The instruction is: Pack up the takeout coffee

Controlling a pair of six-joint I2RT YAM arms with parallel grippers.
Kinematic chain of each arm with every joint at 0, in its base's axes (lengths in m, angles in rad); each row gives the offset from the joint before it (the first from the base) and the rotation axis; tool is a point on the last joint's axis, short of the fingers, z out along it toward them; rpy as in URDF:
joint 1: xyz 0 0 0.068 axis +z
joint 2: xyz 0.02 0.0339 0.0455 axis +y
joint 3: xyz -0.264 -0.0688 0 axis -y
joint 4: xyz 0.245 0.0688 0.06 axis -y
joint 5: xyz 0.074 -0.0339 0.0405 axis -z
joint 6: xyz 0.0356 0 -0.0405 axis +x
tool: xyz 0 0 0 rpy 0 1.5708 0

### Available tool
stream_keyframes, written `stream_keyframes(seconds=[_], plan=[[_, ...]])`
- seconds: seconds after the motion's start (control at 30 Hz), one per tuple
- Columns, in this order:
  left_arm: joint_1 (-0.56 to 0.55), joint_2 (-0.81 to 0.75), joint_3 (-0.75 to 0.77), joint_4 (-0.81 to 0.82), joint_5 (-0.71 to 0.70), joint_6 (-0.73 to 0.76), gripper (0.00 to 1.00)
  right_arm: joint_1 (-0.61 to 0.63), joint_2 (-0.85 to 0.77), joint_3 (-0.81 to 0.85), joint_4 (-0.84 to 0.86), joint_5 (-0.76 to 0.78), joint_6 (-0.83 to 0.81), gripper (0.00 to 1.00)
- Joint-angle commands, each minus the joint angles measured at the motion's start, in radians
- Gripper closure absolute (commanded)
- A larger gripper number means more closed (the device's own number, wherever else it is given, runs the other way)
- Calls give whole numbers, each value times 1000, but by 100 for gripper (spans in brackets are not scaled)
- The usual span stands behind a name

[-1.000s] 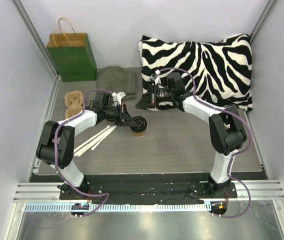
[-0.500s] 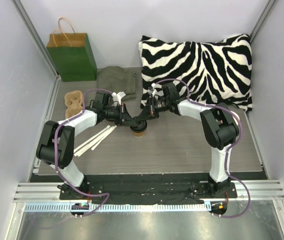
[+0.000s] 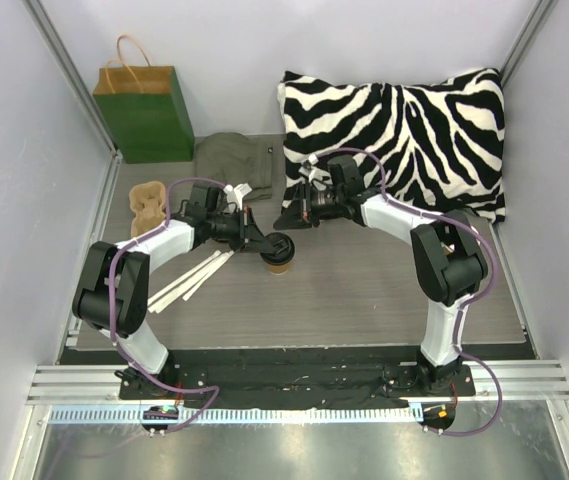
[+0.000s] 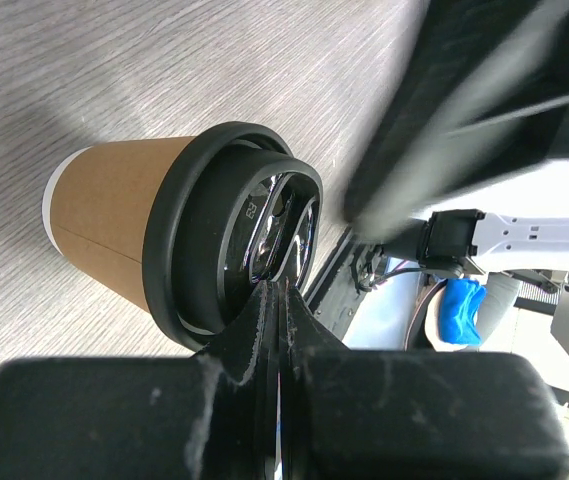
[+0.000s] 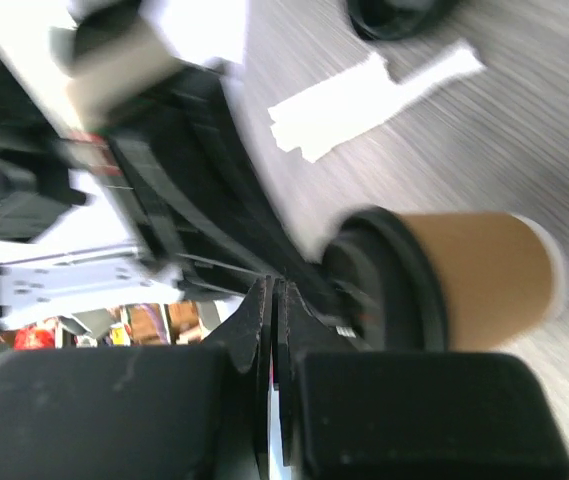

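Closed tight, the left gripper [image 3: 266, 243] has its tips right at the black lid [image 4: 179, 250] of the takeout coffee [image 3: 280, 256]. From where I stand I can't tell whether they touch the rim or sit just off it, since the fingers hide the lid's near edge. The cup stands upright on the table [image 3: 364, 290], well apart from the green bag [image 3: 146, 110]. The right gripper [image 3: 287, 215], fingers together and holding nothing, hangs just beyond the cup, toward the zebra pillow [image 3: 404, 130]. Its own wrist view is smeared, and the left arm there blocks part of the lid.
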Motion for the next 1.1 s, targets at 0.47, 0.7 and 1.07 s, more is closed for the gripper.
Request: stream_keyframes(seconds=[0.47,0.7,1.07], plan=[[0,42,-35,-65,-94,58,100,-8,102,-106,58,29,-78,98],[0,21,-39,-62,-73,62,100,-8,55,-62,44,13,-59,98],[-1,-174,-15,81,76,-101,99,27,47,-34,-31,88,-68,98]])
